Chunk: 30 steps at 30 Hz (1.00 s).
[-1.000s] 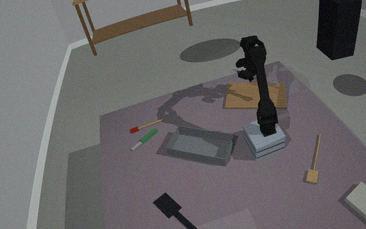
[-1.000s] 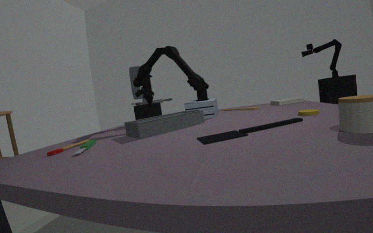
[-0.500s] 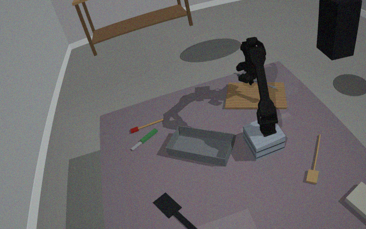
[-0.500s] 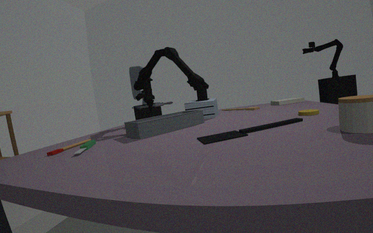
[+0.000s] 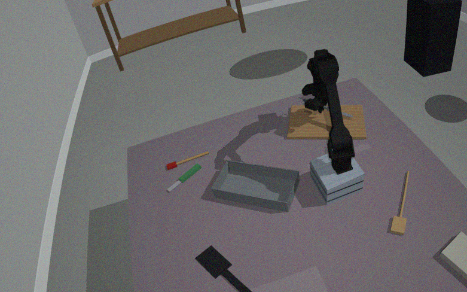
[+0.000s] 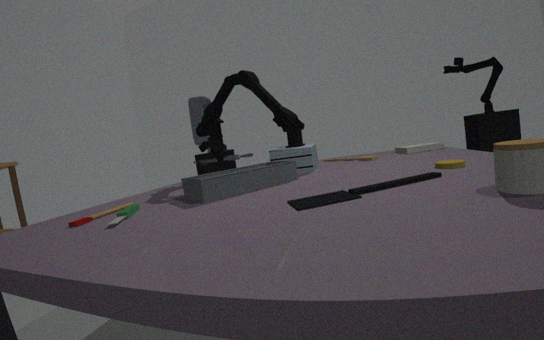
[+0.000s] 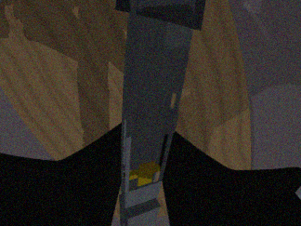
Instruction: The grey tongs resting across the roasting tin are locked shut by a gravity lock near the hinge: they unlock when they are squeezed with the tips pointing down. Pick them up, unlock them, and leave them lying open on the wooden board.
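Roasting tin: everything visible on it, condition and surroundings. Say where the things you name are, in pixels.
The roasting tin (image 5: 253, 203) (image 6: 244, 183) is a grey, open-topped rectangular tray with a flat bottom and four low walls, apparently metal. It sits upright on the table, beside the pale stacked block that carries the arm's base, with a gap between them. A shadow crosses its inner floor. No dents show, and nothing is seen lying in it or touching it apart from the tabletop beneath.

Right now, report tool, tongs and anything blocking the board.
Tool shut on tongs. Tongs held level above board, not released. Nothing seen blocking the board; arm hides part.
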Motion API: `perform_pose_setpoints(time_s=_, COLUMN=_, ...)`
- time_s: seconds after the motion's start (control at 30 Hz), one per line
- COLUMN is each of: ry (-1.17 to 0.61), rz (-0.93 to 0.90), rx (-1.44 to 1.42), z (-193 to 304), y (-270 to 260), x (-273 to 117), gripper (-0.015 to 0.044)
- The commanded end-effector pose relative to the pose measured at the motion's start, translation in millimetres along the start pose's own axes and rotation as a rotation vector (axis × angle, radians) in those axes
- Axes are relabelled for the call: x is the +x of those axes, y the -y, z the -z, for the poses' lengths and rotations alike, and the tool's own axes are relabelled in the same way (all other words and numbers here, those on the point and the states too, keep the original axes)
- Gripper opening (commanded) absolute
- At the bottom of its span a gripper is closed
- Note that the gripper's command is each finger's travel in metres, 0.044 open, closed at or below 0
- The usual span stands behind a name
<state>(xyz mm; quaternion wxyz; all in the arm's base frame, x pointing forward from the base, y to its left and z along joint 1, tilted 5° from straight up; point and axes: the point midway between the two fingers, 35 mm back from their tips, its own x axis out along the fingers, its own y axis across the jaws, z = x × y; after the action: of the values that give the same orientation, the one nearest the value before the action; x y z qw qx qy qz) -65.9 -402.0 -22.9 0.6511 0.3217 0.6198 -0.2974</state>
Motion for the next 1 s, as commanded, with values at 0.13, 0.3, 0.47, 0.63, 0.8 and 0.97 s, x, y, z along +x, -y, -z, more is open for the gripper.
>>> perform_pose_setpoints(time_s=0.13, ry=-0.004, rz=-0.007, rx=0.003, z=1.9, y=-2.6, x=8.6, gripper=-0.0150)
perform_pose_setpoints(time_s=0.3, ry=-0.002, rz=-0.002, rx=0.000, z=0.9, y=-0.9, x=5.8, gripper=-0.0019)
perform_pose_setpoints(time_s=0.47, ry=-0.002, rz=-0.002, rx=0.000, z=0.9, y=-0.9, x=5.8, gripper=0.0113)
perform_pose_setpoints(time_s=0.63, ry=-0.002, rz=-0.002, rx=0.000, z=0.9, y=-0.9, x=5.8, gripper=0.0244)
perform_pose_setpoints(time_s=0.8, ry=-0.002, rz=-0.002, rx=0.000, z=0.9, y=-0.9, x=5.8, gripper=0.0375)
perform_pose_setpoints(time_s=0.97, ry=-0.002, rz=-0.002, rx=0.000, z=0.9, y=-0.9, x=5.8, gripper=0.0440)
